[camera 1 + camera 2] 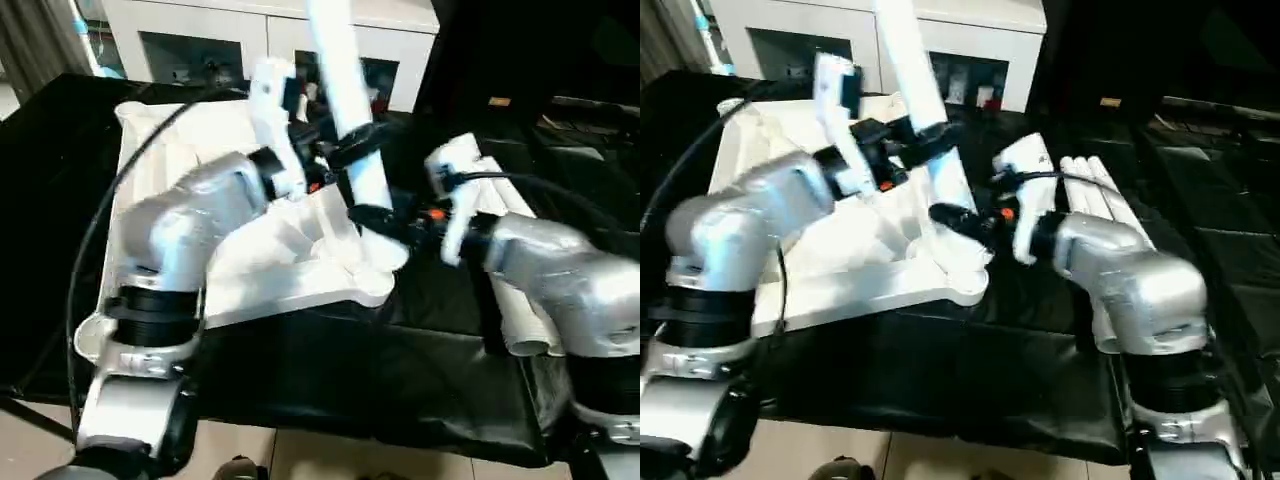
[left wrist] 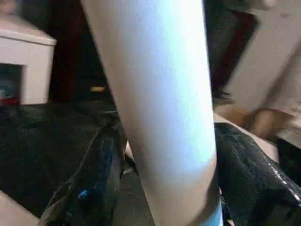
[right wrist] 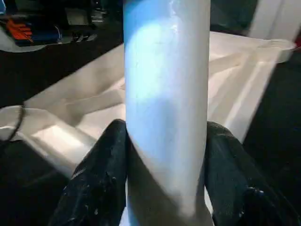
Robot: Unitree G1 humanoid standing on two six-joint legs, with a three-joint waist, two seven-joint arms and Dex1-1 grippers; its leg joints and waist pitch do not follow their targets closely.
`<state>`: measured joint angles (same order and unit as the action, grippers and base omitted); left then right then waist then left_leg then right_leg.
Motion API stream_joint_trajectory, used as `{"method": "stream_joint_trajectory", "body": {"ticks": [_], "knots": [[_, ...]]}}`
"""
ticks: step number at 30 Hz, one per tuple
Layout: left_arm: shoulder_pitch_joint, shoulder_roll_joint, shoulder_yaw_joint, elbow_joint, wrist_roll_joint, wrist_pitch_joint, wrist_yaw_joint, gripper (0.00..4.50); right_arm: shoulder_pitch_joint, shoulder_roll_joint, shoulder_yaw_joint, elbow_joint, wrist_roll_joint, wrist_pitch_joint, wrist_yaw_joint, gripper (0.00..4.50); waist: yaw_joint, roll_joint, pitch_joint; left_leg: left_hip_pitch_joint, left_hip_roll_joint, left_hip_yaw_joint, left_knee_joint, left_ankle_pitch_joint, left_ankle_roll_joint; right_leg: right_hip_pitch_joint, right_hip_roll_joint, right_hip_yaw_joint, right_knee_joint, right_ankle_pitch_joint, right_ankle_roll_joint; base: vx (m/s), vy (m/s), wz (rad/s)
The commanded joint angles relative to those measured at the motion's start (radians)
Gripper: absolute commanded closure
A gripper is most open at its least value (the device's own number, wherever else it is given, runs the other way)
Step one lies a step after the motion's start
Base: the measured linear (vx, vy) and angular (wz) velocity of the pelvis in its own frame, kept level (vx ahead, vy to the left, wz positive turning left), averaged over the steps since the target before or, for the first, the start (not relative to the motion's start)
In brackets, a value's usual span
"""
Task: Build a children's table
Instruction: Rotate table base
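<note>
The children's table top [image 1: 165,135] lies upside down on the black-covered bench, ribs facing up. One white leg [image 1: 345,80] stands nearly upright in its near right corner socket [image 1: 375,275]. My left gripper [image 1: 358,148] is shut on this leg partway up, with black fingers [image 2: 94,179] on both sides of the leg [image 2: 160,117]. Lower down, just above the socket, my right gripper [image 1: 375,222] is shut on the same leg [image 3: 164,94], its fingers [image 3: 103,174] hugging it, with the ribbed underside [image 3: 70,117] behind.
More white legs [image 1: 1100,190] lie side by side on the black cover to the right of the top, partly under my right forearm. A white glass-door cabinet [image 1: 200,30] stands behind the bench. A black cable [image 1: 110,200] loops over my left arm.
</note>
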<state>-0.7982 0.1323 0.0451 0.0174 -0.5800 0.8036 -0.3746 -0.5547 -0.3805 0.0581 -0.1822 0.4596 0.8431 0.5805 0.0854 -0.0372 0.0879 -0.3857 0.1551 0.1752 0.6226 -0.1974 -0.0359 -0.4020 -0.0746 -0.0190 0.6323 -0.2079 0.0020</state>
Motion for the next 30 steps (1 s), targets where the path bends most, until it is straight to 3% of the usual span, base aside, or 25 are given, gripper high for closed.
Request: {"method": "stream_joint_trajectory", "body": {"ticks": [1,3,4,8,11,14,25,26,30], "knots": [[-0.005,-0.036,0.033,0.006,-0.017,0.01,0.06,1.49,-0.01,0.013,0.014,-0.005,-0.021,-0.036,-0.026,2.64,-0.004,0.002,-0.088,0.019,0.057,-0.017,-0.067,0.025,0.014,0.066,-0.059,0.036,-0.046,0.138,-0.276,0.0,0.0,0.0],[-0.004,-0.06,0.052,0.0,-0.034,0.022,0.077,1.49,-0.006,0.025,0.02,0.001,-0.039,-0.049,-0.044,2.64,-0.003,0.003,-0.087,0.019,0.057,-0.017,-0.067,0.017,0.024,0.065,-0.058,0.035,-0.047,0.132,-0.282,0.0,0.0,0.0],[-0.004,-0.066,0.058,-0.001,-0.039,0.025,0.086,1.77,-0.006,0.027,0.022,0.003,-0.043,-0.053,-0.048,2.64,-0.004,0.003,-0.086,0.019,0.057,-0.017,-0.067,0.012,0.027,0.065,-0.058,0.036,-0.049,0.126,-0.282,0.0,0.0,0.0],[-0.004,-0.133,0.132,-0.012,-0.108,0.053,0.159,1.95,-0.002,0.047,0.027,0.024,-0.075,-0.089,-0.082,2.64,-0.003,0.003,-0.088,0.018,0.056,-0.017,-0.066,0.007,0.029,0.065,-0.058,0.035,-0.049,0.117,-0.285,0.0,0.0,0.0],[0.0,-0.15,0.146,-0.015,-0.121,0.066,0.184,2.28,-0.003,0.055,0.025,0.033,-0.084,-0.102,-0.088,2.64,-0.003,0.004,-0.089,0.018,0.056,-0.018,-0.066,0.004,0.036,0.066,-0.056,0.035,-0.05,0.117,-0.281,0.0,0.0,0.0],[0.003,-0.155,0.147,-0.016,-0.118,0.071,0.193,2.55,-0.003,0.057,0.024,0.037,-0.089,-0.108,-0.091,2.64,-0.003,0.004,-0.089,0.018,0.056,-0.018,-0.065,0.013,0.042,0.066,-0.056,0.035,-0.048,0.126,-0.275,0.0,0.0,0.0],[0.009,-0.121,0.098,-0.039,-0.096,0.066,0.14,2.64,-0.012,0.06,0.028,0.046,-0.107,-0.143,-0.091,2.64,-0.002,0.004,-0.087,0.02,0.056,-0.018,-0.065,0.013,0.048,0.063,-0.055,0.035,-0.049,0.117,-0.27,0.0,0.0,0.0],[0.01,-0.112,0.089,-0.042,-0.092,0.064,0.128,2.64,-0.017,0.07,0.012,0.05,-0.085,-0.138,-0.083,2.08,-0.003,0.002,-0.086,0.02,0.056,-0.017,-0.066,0.008,0.048,0.062,-0.056,0.035,-0.05,0.109,-0.268,0.0,0.0,0.0],[0.016,-0.075,0.063,-0.063,-0.099,0.062,0.05,2.64,-0.034,0.067,-0.038,0.051,-0.013,-0.089,-0.039,1.84,-0.003,0.001,-0.085,0.021,0.057,-0.016,-0.067,0.01,0.051,0.061,-0.055,0.035,-0.049,0.106,-0.269,0.0,0.0,0.0]]}}
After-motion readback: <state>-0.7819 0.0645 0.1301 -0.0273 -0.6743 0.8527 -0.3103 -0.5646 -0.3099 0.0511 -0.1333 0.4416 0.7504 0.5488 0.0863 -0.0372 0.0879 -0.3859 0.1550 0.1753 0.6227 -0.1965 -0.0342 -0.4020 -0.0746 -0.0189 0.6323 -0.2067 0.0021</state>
